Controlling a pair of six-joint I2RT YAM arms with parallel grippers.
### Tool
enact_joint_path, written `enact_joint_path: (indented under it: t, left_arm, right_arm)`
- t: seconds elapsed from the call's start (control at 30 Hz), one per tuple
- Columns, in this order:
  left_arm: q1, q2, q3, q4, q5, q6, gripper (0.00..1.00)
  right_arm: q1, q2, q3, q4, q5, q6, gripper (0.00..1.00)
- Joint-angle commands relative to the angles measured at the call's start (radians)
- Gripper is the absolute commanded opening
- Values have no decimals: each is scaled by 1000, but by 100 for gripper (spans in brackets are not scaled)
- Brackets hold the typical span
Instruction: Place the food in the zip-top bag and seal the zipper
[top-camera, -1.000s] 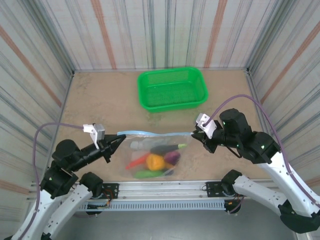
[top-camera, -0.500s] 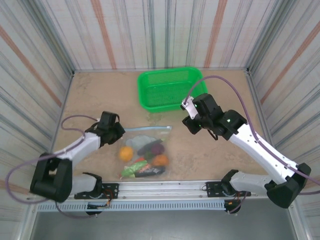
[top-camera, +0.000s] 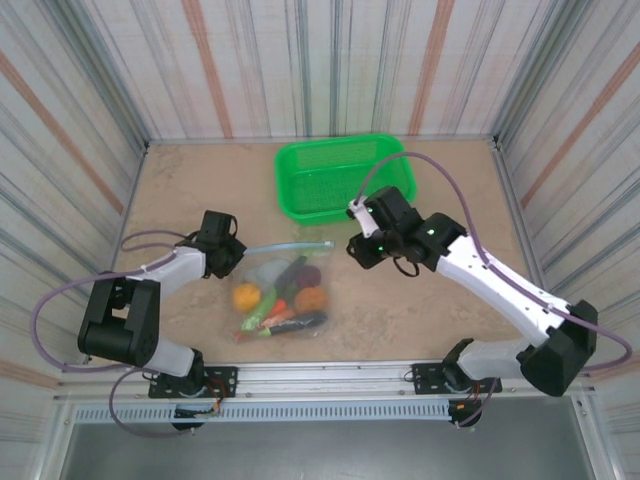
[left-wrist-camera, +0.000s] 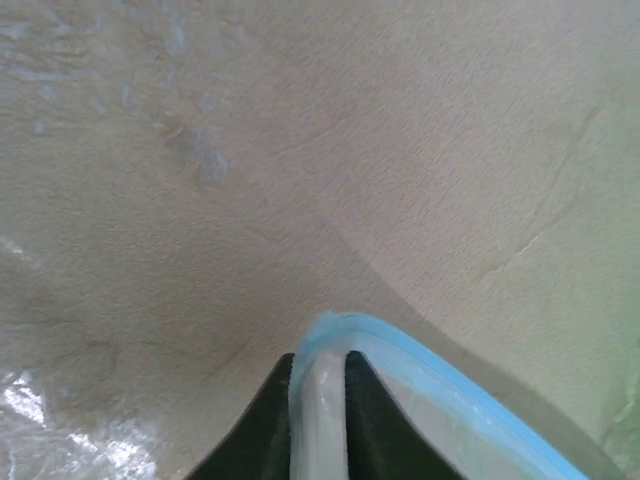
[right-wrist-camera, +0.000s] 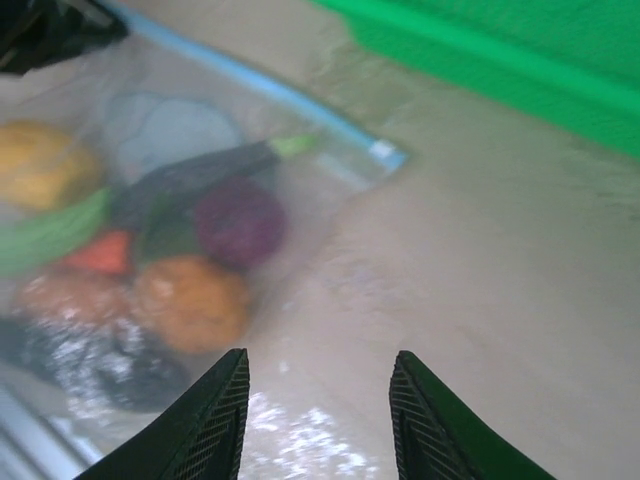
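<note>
The clear zip-top bag (top-camera: 262, 272) lies flat in the middle of the table with the food inside: a yellow-orange ball (top-camera: 247, 296), an orange piece (top-camera: 310, 300), a purple ball (top-camera: 311, 275), a dark eggplant (top-camera: 300, 323) and green cucumbers (top-camera: 255, 317). Its light blue zipper (top-camera: 290, 246) runs along the far edge. My left gripper (top-camera: 238, 258) is shut on the zipper's left end; in the left wrist view the black fingertips (left-wrist-camera: 270, 430) pinch the strip (left-wrist-camera: 318, 400). My right gripper (right-wrist-camera: 320, 400) stands open just off the bag's right corner (right-wrist-camera: 385, 152), touching nothing.
A green mesh-sided basket (top-camera: 345, 212) stands behind the bag, close to the right arm, and its wall (right-wrist-camera: 520, 60) crosses the top of the right wrist view. Striped walls enclose the table. Bare sandy surface lies to the right of the bag.
The bag has shifted a little away from the arms with the left gripper still on its left end. The right gripper has moved left, nearer the bag's right corner, staying open.
</note>
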Motion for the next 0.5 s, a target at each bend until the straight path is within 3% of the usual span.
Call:
enact_joint_path:
  t: [0.0, 0.1, 0.17, 0.27, 0.4, 0.47]
  left_arm:
    - [3, -70, -3, 16, -42, 57, 29]
    - [12, -120, 1, 35, 2, 143, 37]
    - [20, -166, 10, 28, 42, 202, 48]
    - [22, -276, 20, -12, 48, 301, 65]
    - [22, -449, 29, -62, 61, 419, 77]
    - [20, -522, 44, -93, 110, 504, 92]
  right_arm:
    - [79, 124, 35, -24, -140, 45, 37]
    - [124, 207, 19, 41, -255, 70, 34]
    - [155, 278, 22, 80, -275, 88, 35]
    - [155, 380, 20, 138, -210, 144, 37]
    - [128, 487, 19, 184, -144, 185, 38]
    - [116, 495, 26, 181, -91, 202, 42]
